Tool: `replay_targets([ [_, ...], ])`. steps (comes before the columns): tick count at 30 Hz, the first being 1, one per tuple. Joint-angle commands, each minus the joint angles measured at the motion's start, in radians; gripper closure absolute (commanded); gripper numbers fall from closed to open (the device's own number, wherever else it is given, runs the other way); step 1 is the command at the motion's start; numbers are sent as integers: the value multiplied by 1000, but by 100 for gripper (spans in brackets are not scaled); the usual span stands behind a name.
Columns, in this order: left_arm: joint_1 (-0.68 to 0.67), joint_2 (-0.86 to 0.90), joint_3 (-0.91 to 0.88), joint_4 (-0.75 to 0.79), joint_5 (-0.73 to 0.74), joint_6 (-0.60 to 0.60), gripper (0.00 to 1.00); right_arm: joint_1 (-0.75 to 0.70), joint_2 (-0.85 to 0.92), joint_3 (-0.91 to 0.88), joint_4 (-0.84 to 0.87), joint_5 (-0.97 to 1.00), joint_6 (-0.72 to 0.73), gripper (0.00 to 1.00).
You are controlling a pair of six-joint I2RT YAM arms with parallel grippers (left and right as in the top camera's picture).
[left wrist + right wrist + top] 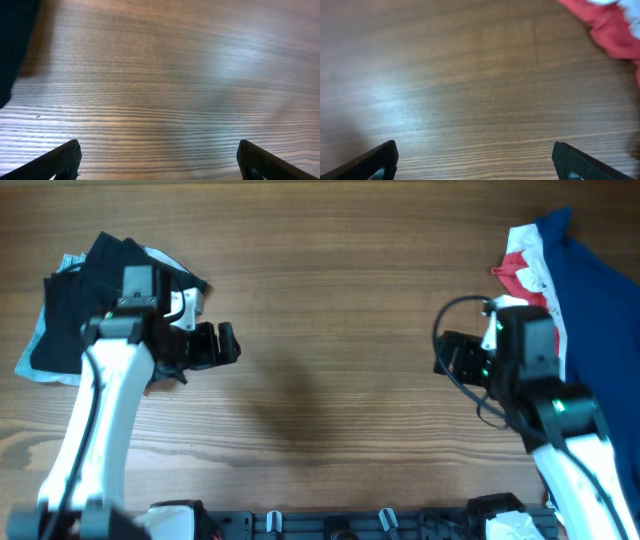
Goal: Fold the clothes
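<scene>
The black garment [65, 320] lies folded on a pile at the table's far left, partly under my left arm. Its edge shows as dark cloth at the top left of the left wrist view [12, 40]. My left gripper [222, 345] is just right of the pile, open and empty over bare wood, with both fingertips wide apart in the left wrist view [160, 162]. My right gripper [445, 358] is open and empty over bare wood at the right, its fingertips also wide apart in the right wrist view [475, 160].
A heap of navy, red and white garments [565, 270] lies at the far right edge; its red cloth [612, 27] shows in the right wrist view. Light-coloured fabric [30, 360] peeks out under the black garment. The wooden table [330, 300] stretches between the arms.
</scene>
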Motion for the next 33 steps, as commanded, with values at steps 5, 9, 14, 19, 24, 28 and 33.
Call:
replay_targets([
  [5,-59,-607,-147,44,-34,-10,0,-2,-480,-18,-75,-8,64,0],
  [9,-64,-855,-186,91,-34,-9,0,-2,-632,-58,-111,-9,132,0],
  [14,-64,-1015,-185,115,-34,-9,0,-2,-656,-60,-175,-9,319,0],
  [19,-64,-1062,-185,67,-34,-9,0,-2,-656,-60,-217,-9,414,0],
  [24,-64,-1062,-186,-25,-34,-9,0,-2,-656,-60,-217,-8,494,0],
  [28,-64,-1062,-186,-88,-34,-9,0,-2,-656,-60,-240,-4,549,0],
  [33,-64,-1062,-186,-121,-34,-9,0,-2,-669,-66,-308,10,452,0],
])
